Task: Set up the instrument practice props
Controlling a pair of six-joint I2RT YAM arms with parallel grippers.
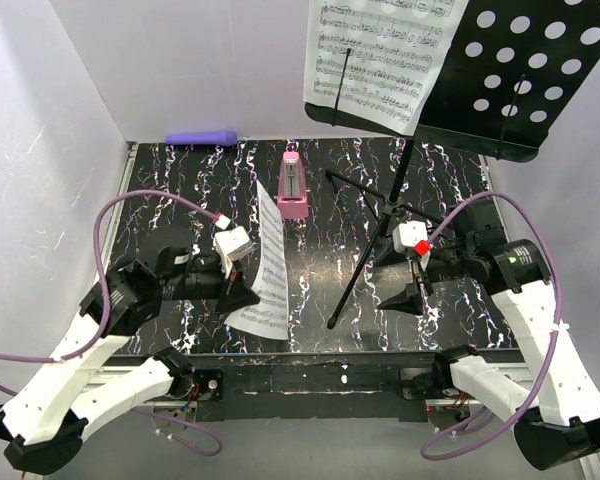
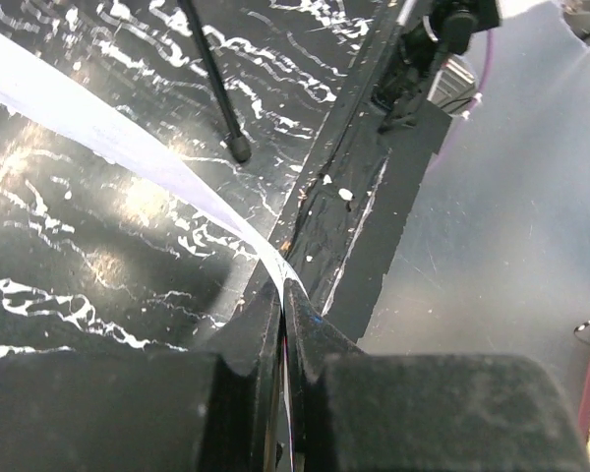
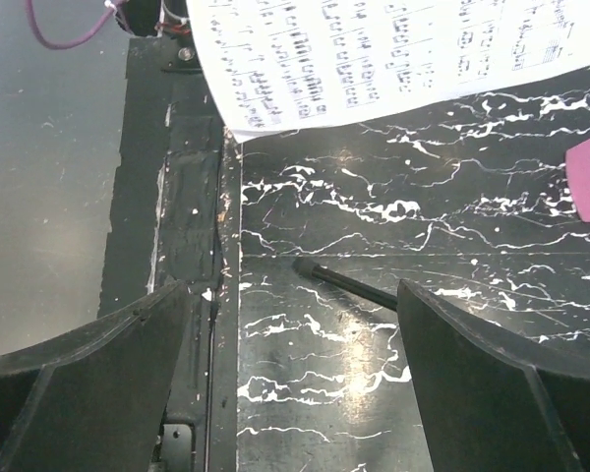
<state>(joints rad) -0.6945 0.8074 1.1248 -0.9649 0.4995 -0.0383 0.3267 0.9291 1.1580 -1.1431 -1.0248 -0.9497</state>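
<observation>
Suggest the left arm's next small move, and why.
Probably raise the second sheet toward the stand's desk. The left gripper is shut on its edge, the first sheet already fills the desk's left half, and the right half is bare.

We see a black desk point(image 1: 240, 175) veined with white. On it, a pink metronome point(image 1: 293, 187) stands toward the far side, and the music stand point(image 1: 361, 270) rests on its tripod legs. A purple cylinder point(image 1: 202, 137) lies at the far edge.
</observation>
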